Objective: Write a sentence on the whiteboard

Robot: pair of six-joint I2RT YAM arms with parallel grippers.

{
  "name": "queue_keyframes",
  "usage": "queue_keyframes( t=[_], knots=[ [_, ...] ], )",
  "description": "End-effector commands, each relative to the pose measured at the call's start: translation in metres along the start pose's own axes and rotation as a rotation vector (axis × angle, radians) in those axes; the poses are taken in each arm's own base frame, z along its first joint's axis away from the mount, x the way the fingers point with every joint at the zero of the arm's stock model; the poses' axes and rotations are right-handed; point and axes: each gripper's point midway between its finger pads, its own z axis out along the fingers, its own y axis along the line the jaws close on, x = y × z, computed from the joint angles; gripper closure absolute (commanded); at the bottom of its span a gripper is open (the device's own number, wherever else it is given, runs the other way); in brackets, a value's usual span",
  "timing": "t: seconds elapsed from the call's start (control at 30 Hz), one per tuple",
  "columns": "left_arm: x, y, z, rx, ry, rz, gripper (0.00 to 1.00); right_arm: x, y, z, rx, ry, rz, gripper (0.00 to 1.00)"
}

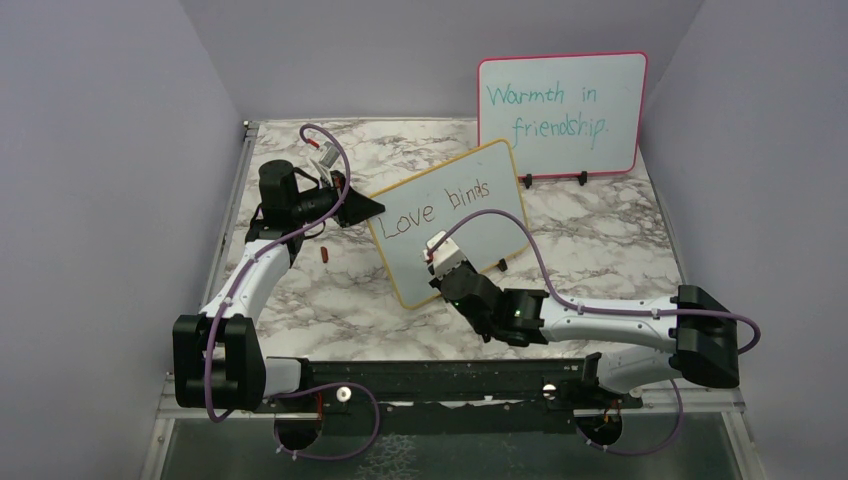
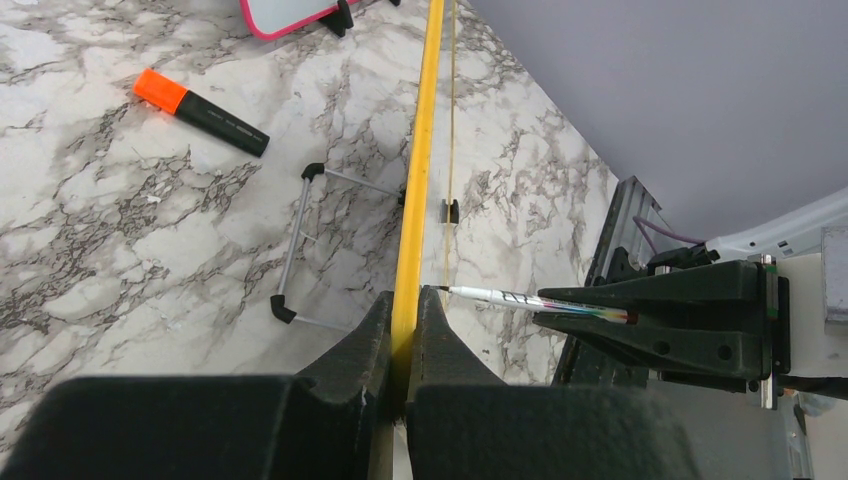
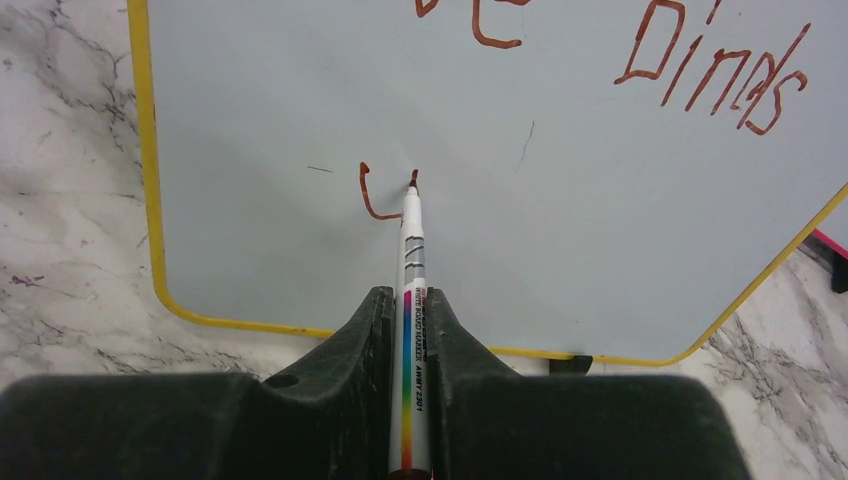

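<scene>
The whiteboard (image 1: 405,260), yellow-framed, stands tilted at the middle of the marble table. The sentence (image 1: 435,207) reads "Love binds" in thin red-brown strokes, and below it is a small "u" (image 3: 375,195). My left gripper (image 1: 372,205) is shut on the whiteboard's left edge; in the left wrist view the yellow frame (image 2: 418,150) runs up from between the jaws of that gripper (image 2: 404,300). My right gripper (image 3: 410,300) is shut on a white marker (image 3: 412,240) with a rainbow stripe. The marker's tip touches the board at the top of the "u".
A pink-framed board (image 1: 560,115) with teal writing stands at the back right. An orange-capped highlighter (image 2: 200,110) and a wire stand (image 2: 300,245) lie behind the whiteboard. A small red cap (image 1: 325,254) lies on the table to the left. Walls enclose the table.
</scene>
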Motion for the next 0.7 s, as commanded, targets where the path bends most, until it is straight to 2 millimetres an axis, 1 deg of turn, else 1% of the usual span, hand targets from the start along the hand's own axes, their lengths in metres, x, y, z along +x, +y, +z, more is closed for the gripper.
queue_keyframes(
  t=[0.0,0.03,0.17,0.67],
  knots=[
    [0.01,0.018,-0.002,-0.077,0.024,-0.003,1.0,0.014,0.001,0.0,0.009,0.035,-0.001,0.99],
    [0.01,0.019,-0.002,-0.077,0.024,-0.004,1.0,0.02,0.0,-0.001,0.01,0.052,-0.013,0.99],
    [0.011,0.019,-0.002,-0.078,0.026,-0.007,1.0,0.025,-0.001,-0.002,0.011,0.065,-0.017,0.99],
    [0.011,0.019,-0.002,-0.08,0.026,-0.006,1.0,0.031,-0.003,-0.005,0.015,0.082,-0.011,0.99]
  ],
)
